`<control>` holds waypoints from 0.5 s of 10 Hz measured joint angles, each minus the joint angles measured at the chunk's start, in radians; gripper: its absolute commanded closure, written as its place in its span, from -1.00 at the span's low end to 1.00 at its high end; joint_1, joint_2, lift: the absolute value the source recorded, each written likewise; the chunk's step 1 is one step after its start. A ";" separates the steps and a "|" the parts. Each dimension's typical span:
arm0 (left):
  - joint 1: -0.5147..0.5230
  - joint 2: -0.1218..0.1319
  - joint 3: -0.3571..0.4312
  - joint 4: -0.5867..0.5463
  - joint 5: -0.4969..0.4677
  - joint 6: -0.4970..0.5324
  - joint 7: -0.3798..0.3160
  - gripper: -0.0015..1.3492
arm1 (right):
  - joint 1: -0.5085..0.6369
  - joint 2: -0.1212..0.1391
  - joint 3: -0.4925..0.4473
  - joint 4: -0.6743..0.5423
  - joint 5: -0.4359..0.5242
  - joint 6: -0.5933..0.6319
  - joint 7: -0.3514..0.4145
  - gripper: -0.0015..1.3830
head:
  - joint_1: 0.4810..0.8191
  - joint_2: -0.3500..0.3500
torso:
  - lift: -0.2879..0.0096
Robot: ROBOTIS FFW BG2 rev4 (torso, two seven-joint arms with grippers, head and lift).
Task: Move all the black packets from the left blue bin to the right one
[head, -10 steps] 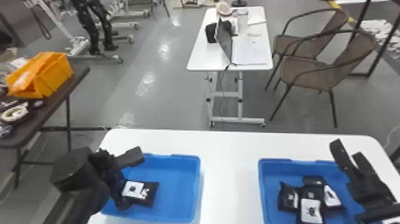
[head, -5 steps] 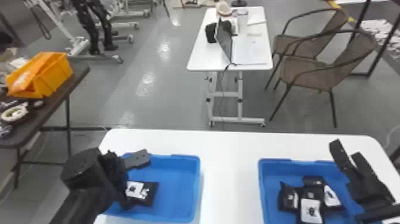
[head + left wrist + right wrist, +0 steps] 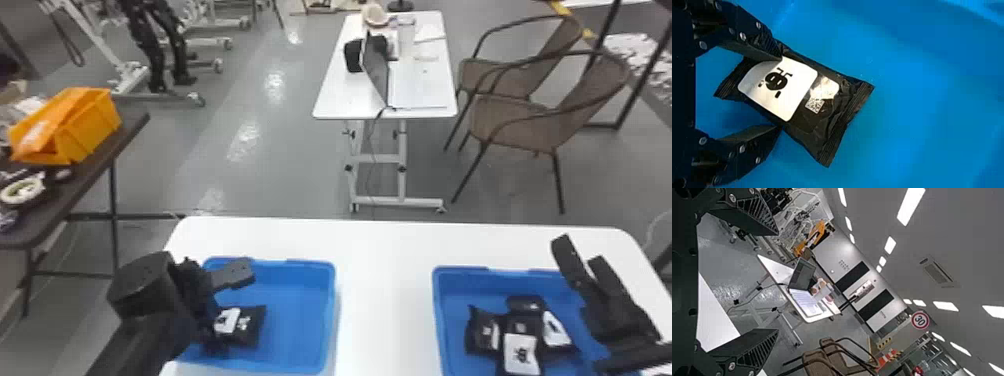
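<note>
Right, over to the white desk point(image 3: 385, 265), where the left blue bin point(image 3: 300, 320) sits by the left edge and the right blue bin point(image 3: 460, 272) sits toward the right edge. One black packet point(image 3: 252, 325) lies in the left half of the left bin, label up, and the left gripper point(image 3: 229, 308) is down there with it! Its fingers stand apart on either side of the packet, the tip of one over a long edge and the other's right at the opposite edge; whether they squeeze it, I cannot tell. Across the desk, a cluster of black packets point(image 3: 520, 327) is bunched on the floor of the right bin, some overlapping, pale labels showing. And the right gripper point(image 3: 580, 250)? Raised near that bin's far right corner, fingers spread with nothing between them. Beyond the desk's far edge, a laptop point(image 3: 377, 70) stands open on a small white table point(image 3: 335, 95), with two brown chairs point(image 3: 540, 120) just beside its right edge. Off past the desk's left edge, an orange box point(image 3: 92, 125) rests on a dark table point(image 3: 125, 130), a roll of tape point(image 3: 21, 191) near its front.
</note>
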 measured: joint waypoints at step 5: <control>0.025 -0.014 0.033 -0.121 0.007 0.007 -0.072 0.60 | -0.004 0.000 0.013 0.012 -0.004 0.006 0.004 -0.80 | 0.27 0.38 | 0.94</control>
